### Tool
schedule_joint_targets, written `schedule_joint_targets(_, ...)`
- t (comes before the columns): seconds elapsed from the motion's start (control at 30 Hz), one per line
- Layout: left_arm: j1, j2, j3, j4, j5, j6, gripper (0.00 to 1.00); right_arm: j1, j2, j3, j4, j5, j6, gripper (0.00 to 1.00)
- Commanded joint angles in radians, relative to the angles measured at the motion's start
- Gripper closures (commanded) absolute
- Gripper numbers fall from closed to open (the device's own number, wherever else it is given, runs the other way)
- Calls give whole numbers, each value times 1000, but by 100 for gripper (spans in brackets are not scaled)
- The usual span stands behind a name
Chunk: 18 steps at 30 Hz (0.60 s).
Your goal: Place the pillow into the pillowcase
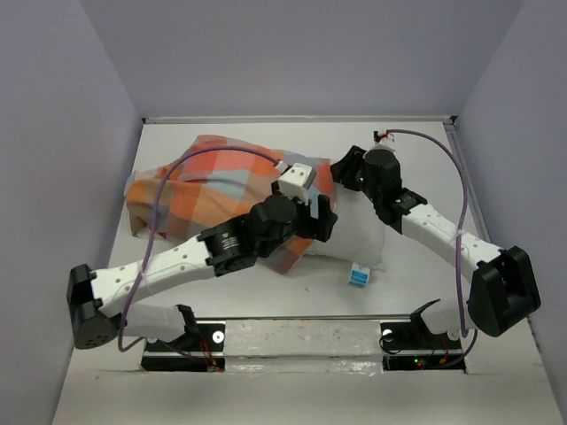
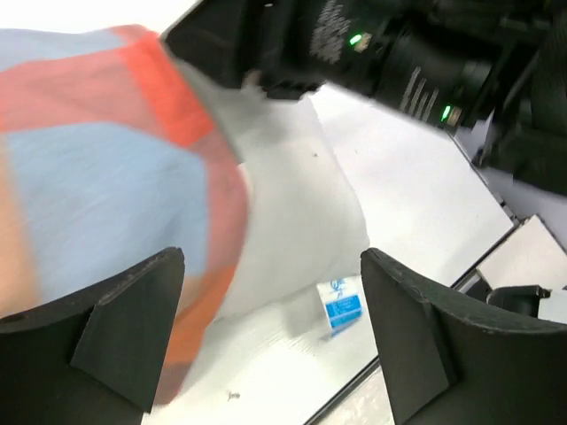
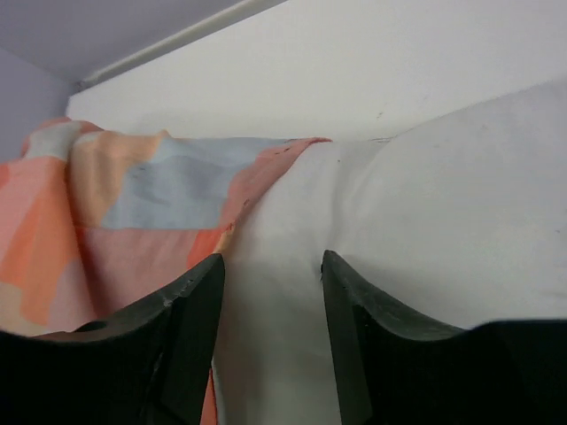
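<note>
Pillow (image 1: 354,241) lengthwise left-right, left end inside pillowcase (image 1: 195,190); left pincer (image 2: 271,266) wide, empty; right pincer (image 3: 272,262) part-open over pillow.

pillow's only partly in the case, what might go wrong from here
1. The left gripper is open and holds nothing, so the pillowcase hem could slip back off the pillow, whose end with the blue tag lies uncovered.
2. The right gripper sits where case meets pillow, close to the left wrist: it might pinch both layers, or the arms might bump.
</note>
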Motion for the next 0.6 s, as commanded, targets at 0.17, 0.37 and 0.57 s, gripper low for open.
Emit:
schedule_joint_targets(0.17,-289,-305,-401,-56,-399,-101,30,-41,-262,-8,-305,-125,-159,18)
schedule_joint_targets(0.37,-443,12,-336,-249,-545,-246,18,-41,-459,-138,-388,-292,-148,27)
schedule_joint_targets(0.57,-402,235,-271,-408,-658,-396,9,-41,-563,-195,-455,-319,-156,21)
